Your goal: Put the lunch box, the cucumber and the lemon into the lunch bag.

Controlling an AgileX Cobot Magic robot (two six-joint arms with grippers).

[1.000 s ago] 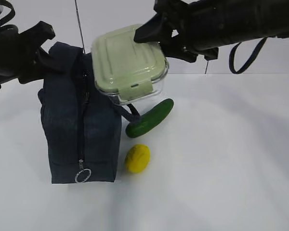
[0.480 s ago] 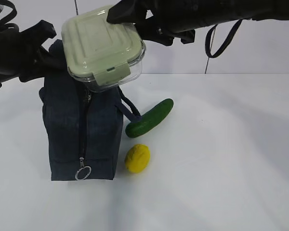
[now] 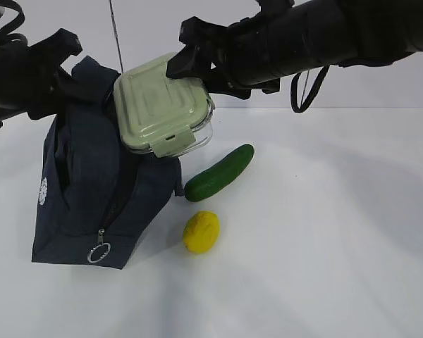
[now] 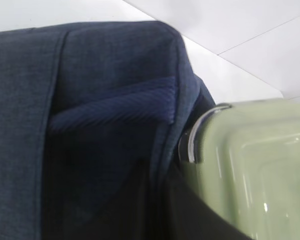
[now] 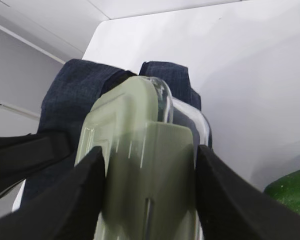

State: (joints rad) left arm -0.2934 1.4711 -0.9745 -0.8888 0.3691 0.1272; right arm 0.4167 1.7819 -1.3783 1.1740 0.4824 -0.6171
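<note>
Right pincer: jaws set well apart and clamped on the lunch box, one black finger against each side of it, as the right wrist view shows. The box has a pale green lid and clear glass walls. It is carried tilted, lid facing the exterior camera, with its lower edge at the top opening of the lunch bag. Whether the box has passed the rim of the bag cannot be determined from these views.

Left pincer: clenched tight at the upper rear corner of the lunch bag. It appears to pinch the fabric there, but the contact itself is hidden; the left wrist view shows only navy cloth close up, with the green lid beside it.

Lunch bag: dark navy, standing on the white worktop and leaning over. The zipper is drawn open along the top, with the silver ring pull hanging low on the front end. The interior is dark; contents cannot be made out.

Cucumber: lying on the worktop just right of the lunch bag, outside it.

Lemon: on the worktop right of the lunch bag and nearer the camera than the cucumber, also outside it.
</note>
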